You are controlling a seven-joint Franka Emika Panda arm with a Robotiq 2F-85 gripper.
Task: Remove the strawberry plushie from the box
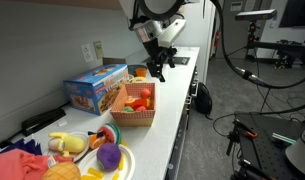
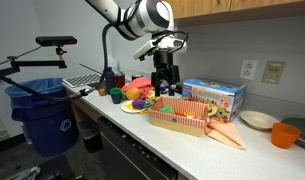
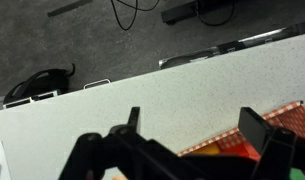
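The tan-orange woven box (image 1: 135, 113) stands on the white counter next to a blue carton; it also shows in an exterior view (image 2: 178, 122). Red and orange soft things lie inside it. A small red rounded shape (image 1: 145, 99) looks like the strawberry plushie, though it is too small to be sure. My gripper (image 1: 157, 72) hangs open and empty above the counter beside the box, also seen in an exterior view (image 2: 164, 88). In the wrist view the two fingers (image 3: 192, 112) are spread wide over bare counter, and a corner of the box (image 3: 287, 118) shows at the lower right.
A blue printed carton (image 1: 95, 88) stands beside the box. A plate with a purple round toy (image 1: 109, 155) and other soft toys is near the counter's end. Orange soft items (image 2: 228, 134), a bowl (image 2: 257, 120) and an orange cup (image 2: 284, 134) lie beyond. A blue bin (image 2: 47, 115) stands on the floor.
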